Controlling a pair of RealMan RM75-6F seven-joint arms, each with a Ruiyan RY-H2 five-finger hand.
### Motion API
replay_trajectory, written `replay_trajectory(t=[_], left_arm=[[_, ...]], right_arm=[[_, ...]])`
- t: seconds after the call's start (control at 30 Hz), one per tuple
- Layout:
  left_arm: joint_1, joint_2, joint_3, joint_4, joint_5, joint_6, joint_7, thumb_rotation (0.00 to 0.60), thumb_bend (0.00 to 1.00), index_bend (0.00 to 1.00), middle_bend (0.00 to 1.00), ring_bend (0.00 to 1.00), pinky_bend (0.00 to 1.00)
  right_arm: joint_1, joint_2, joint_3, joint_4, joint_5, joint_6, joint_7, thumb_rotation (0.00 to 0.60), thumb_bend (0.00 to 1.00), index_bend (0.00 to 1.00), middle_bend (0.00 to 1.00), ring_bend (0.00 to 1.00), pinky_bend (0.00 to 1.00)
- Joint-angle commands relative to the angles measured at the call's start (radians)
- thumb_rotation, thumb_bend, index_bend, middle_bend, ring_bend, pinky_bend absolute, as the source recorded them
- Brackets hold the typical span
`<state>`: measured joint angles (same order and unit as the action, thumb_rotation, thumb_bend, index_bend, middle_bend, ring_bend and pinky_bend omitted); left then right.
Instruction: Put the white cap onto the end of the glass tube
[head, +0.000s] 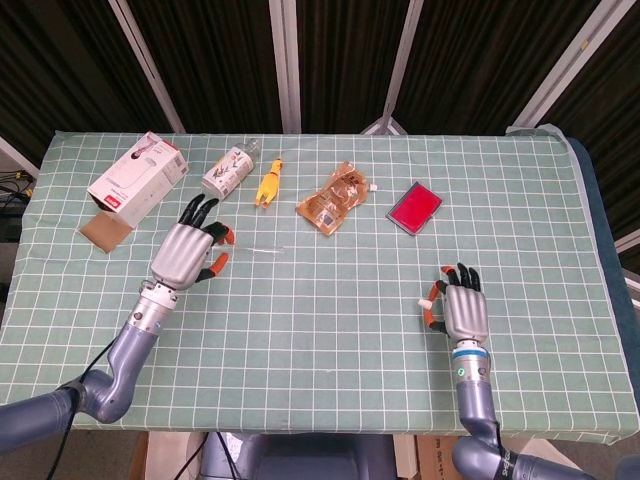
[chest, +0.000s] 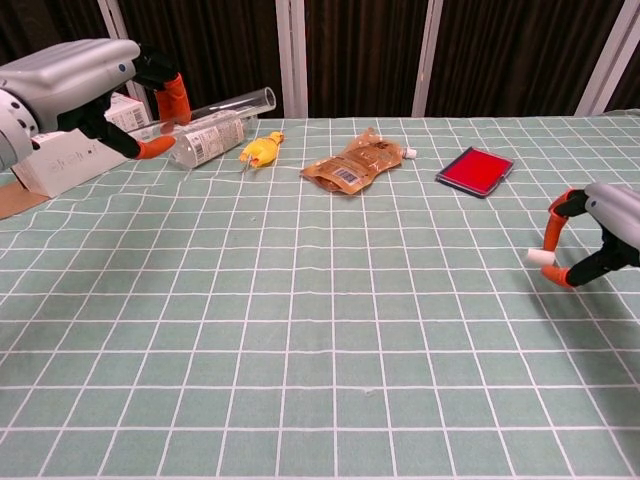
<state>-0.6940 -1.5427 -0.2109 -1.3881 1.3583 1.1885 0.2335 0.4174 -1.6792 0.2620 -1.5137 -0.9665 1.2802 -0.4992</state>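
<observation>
Left hand (chest: 85, 85), upper left of the frame, grips the glass tube (chest: 225, 103) level above the desk (chest: 320, 350), open end pointing right – ready for capping. Right hand (chest: 600, 240), at right, pinches the white cap (chest: 540, 256) – well apart

- table (head: 330, 300) with a green checked cloth
- on it: white box (head: 137, 172), bottle (head: 230, 170), yellow rubber chicken (head: 268, 184), orange pouch (head: 334, 198), red case (head: 414, 208), cardboard scrap (head: 104, 231)

cloth (head: 330, 300): green, white grid | cap (chest: 540, 257): white | case (head: 414, 208): red | duck (head: 268, 184): yellow
</observation>
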Motion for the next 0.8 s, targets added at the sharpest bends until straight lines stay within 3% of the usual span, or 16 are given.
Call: replay_trajectory(t=[0.03,0.27,0.53,0.8], left_arm=[[0.003,-0.046,-0.014,-0.004,-0.039,-0.001,-0.022,0.6,0.62,0.51,0.53,0.1,0.0],[-0.004,-0.18,-0.037,0.045,-0.09,0.007,-0.062,0.6,0.62,0.51,0.53,0.1,0.0],[-0.033,-0.278,-0.06,0.097,-0.125,0.008,0.011,0.6,0.63,0.52,0.53,0.1,0.0],[-0.049,-0.323,-0.085,0.094,-0.162,0.014,0.079,0.6,0.63,0.52,0.53,0.11,0.0]], right_arm=[[0.013,0.038,0.017,-0.026,-0.027,0.001,0.0,0.6,0.36,0.58,0.2,0.0,0.0],[0.055,0.139,0.067,-0.082,-0.077,-0.009,-0.014,0.6,0.36,0.58,0.2,0.0,0.0],[0.13,0.251,0.108,-0.111,-0.186,-0.032,-0.051,0.6,0.36,0.58,0.2,0.0,0.0],[0.206,0.287,0.088,-0.067,-0.337,-0.043,-0.09,0.6,0.36,0.58,0.2,0.0,0.0]])
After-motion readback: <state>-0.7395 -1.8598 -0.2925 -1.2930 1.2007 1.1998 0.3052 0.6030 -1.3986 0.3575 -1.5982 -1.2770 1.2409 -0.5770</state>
